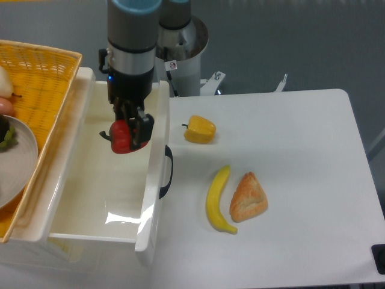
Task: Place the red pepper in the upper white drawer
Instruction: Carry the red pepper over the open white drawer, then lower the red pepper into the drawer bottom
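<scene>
Fingers of my gripper (127,133) are clamped on the red pepper (122,138), which hangs above the inside of the upper white drawer (90,198), near its right-hand wall and toward the back. From my seat at the remote console, the release looks close at hand, and most of the risk lies in how I let go. Judging by the gap I see between the fruit and the glossy white floor, a drop from this height could let the rounded, slick pepper bounce or roll. It sits close enough to the right wall and its dark handle (166,173) that a skewed release might clip the rim and tip it out onto the table (301,150), where the yellow pepper (200,129), the banana (218,198) and the pastry (248,197) lie. A descent too far to the right could also catch a finger on that wall. The wicker basket (36,78) overhanging the drawer's left edge crowds that side, so I would keep away from it when lifting out.
</scene>
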Robot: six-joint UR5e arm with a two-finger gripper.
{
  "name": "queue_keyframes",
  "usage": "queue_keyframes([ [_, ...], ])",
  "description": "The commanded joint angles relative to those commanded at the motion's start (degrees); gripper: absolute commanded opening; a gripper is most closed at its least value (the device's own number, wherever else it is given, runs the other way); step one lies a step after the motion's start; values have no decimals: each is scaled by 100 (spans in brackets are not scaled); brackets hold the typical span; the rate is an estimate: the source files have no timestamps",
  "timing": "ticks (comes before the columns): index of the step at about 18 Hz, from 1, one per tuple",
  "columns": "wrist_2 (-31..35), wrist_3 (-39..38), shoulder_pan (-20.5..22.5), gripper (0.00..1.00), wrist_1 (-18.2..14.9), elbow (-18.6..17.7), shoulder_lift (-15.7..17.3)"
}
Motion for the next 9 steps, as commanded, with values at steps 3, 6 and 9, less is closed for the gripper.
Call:
queue_keyframes([
  [3, 9, 0, -9, 34, 9, -9, -97],
  [6, 18, 184, -44, 34, 0, -18, -194],
  [9, 35, 193, -88, 34, 26, -70, -290],
])
